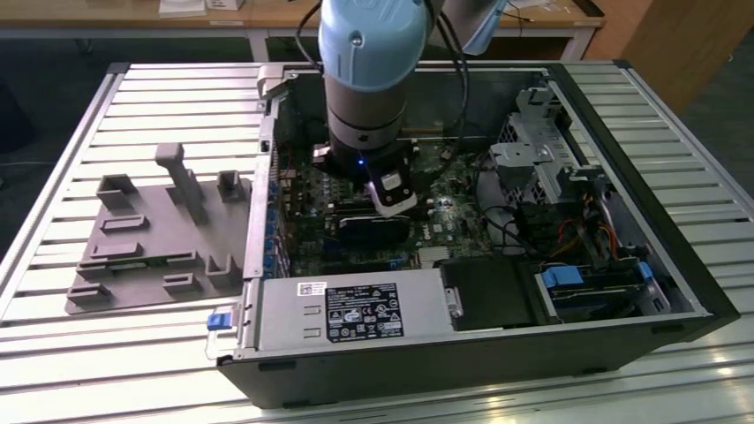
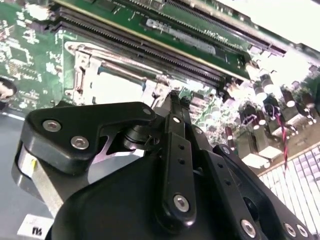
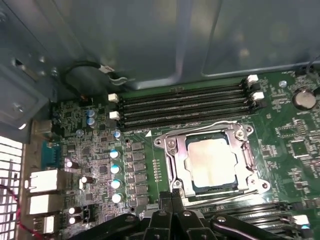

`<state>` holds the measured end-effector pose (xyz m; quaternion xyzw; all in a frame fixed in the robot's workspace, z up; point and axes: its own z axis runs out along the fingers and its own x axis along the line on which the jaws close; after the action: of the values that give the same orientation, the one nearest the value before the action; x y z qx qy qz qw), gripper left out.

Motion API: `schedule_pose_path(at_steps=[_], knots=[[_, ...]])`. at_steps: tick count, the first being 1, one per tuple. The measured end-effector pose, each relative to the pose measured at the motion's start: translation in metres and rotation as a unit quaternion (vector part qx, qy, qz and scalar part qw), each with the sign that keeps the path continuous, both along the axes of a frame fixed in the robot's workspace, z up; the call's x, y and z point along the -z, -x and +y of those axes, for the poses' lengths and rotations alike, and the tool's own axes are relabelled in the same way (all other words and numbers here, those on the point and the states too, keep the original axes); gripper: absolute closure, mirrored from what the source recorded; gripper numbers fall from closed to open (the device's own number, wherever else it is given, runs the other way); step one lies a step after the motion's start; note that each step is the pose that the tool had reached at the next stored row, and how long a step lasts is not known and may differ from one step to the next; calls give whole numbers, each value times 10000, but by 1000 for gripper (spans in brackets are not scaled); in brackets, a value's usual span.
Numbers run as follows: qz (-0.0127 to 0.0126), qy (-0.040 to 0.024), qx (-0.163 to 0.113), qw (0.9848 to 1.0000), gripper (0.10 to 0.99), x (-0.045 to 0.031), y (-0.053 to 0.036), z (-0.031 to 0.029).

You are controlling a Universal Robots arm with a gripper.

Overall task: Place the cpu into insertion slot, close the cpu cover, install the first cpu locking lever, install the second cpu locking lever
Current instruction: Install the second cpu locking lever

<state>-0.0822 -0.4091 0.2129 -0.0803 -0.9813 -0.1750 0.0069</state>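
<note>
In the first wrist view the cpu, a pale silver square, lies seated in its socket on the green motherboard. The cpu cover, a silvery metal frame, lies flat around it. A thin wire locking lever runs along the socket's side by the memory slots. Another lever runs along the opposite side. My gripper is shut with its black fingertips together, close to the socket's edge, holding nothing. The second wrist view shows the fingers pointing at the socket. In the exterior view the gripper reaches down into the open computer case.
Black memory slots lie beside the socket, and a row of capacitors stands close by. The case holds a power supply, a drive cage and cables. A grey fixture plate lies at the exterior view's left.
</note>
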Motion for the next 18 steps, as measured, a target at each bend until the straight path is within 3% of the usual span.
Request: schedule_pose_path(at_steps=[2,3,7,8,12,18], knots=[[-6,24,1,10000,984,-29,1,1],[-9,71,1,10000,984,-33,1,1],[-41,392,1,9992,984,-36,0,0],[-43,440,0,9990,984,-36,-7,0],[-43,474,8,9989,984,-36,-103,1],[-43,511,11,9987,984,-36,-323,6]])
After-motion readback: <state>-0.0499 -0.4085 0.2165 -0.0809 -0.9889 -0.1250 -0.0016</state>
